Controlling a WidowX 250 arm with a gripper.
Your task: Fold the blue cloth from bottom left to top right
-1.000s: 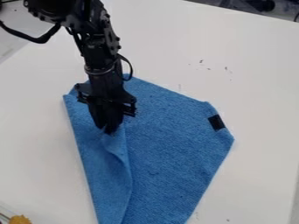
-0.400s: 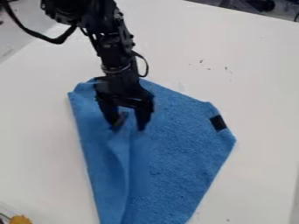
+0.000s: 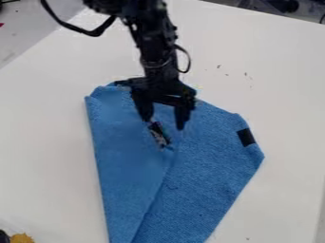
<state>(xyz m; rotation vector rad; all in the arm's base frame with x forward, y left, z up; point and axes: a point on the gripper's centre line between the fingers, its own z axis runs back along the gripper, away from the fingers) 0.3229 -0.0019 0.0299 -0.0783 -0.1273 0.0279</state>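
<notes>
The flap (image 3: pixel 130 161) and gripper (image 3: pixel 165 124) have moved right. One table (image 3: pixel 51 128) holds one cloth (image 3: pixel 209 166), partly folded, its near end cut off. The one gripper is over it, two fingers spread. One black patch (image 3: pixel 245 137); one speckled bit (image 3: pixel 158 135), hard to make out.

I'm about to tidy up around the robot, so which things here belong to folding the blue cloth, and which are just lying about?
For the job:
Blue cloth, partly folded over
Gripper, open over the cloth

Just lying about:
Yellow thing, at the bottom left corner
Dark specks, on the white table
</notes>
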